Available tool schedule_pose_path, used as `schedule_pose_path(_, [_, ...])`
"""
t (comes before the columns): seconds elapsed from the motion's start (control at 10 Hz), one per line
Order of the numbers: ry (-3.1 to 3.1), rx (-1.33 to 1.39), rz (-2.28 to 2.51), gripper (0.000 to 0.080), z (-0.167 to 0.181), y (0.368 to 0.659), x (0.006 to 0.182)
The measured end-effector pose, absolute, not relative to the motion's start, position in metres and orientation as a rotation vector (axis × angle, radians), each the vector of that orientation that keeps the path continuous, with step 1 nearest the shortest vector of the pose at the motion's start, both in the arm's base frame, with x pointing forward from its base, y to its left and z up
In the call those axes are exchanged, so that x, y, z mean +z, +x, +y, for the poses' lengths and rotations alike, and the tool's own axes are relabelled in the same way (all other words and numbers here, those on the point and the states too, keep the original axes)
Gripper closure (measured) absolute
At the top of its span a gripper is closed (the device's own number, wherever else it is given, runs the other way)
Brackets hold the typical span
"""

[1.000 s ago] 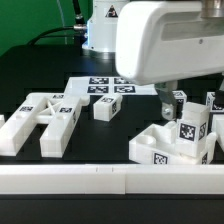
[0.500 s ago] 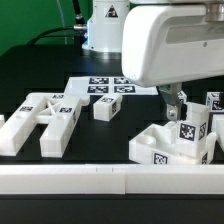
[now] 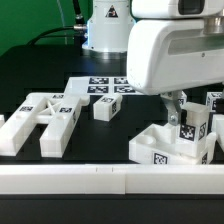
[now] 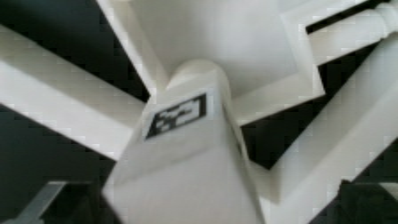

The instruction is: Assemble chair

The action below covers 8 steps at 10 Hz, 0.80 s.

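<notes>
**Jaws spread around the top of the tagged post [image 3: 192, 126], nothing gripped**

Well off to the exterior view's left of the jaws lies a cross-braced piece [image 3: 45, 118], flat on the table. Nearer the jaws on that side a small tagged block [image 3: 107, 108] stands alone, with the marker board [image 3: 92, 87] beyond it.

The gripper [image 3: 176, 107] hangs with its jaws wide apart and empty. The chair [image 3: 165, 145], so far a partial build, sits directly beneath them. It is a low seat block [image 3: 150, 150] with the post rising from it, its upper end between the open fingers. In the wrist view the post [image 4: 178, 135] fills the centre, with white bars crossing behind it. On the far side of the jaws, further white pieces [image 3: 215, 100] stand near the frame edge.

The parts look like rigid moulded plastic, probably light and stiff, with smooth and likely slippery faces. A hold across the post's two flat opposite sides, square on, looks safest. A hold on an edge or corner would probably twist out.

There is no true container here. The seat block's raised walls come closest, and only the post stands within them. I cannot tell whether the post is seated in a socket or merely resting there.
</notes>
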<state>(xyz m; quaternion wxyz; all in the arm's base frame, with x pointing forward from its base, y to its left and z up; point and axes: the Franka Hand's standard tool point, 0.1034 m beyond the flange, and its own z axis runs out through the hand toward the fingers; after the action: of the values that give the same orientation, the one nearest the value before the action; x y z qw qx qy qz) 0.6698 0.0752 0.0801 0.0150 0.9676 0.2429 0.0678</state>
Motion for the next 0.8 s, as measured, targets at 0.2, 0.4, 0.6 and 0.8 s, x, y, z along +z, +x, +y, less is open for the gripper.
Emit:
schedule_pose_path(0.2, [3.01,0.213,0.75,0.015,0.0722,0.6672,0.0755])
schedule_pose_path(0.4, [3.01,0.213,0.745,0.0162,0.0691,0.667,0.0737])
schedule_pose_path(0.6, [3.011,0.212,0.74,0.033,0.0678,0.667,0.0732])
schedule_pose_path(0.8, [3.011,0.212,0.74,0.0512,0.0676,0.6669,0.0731])
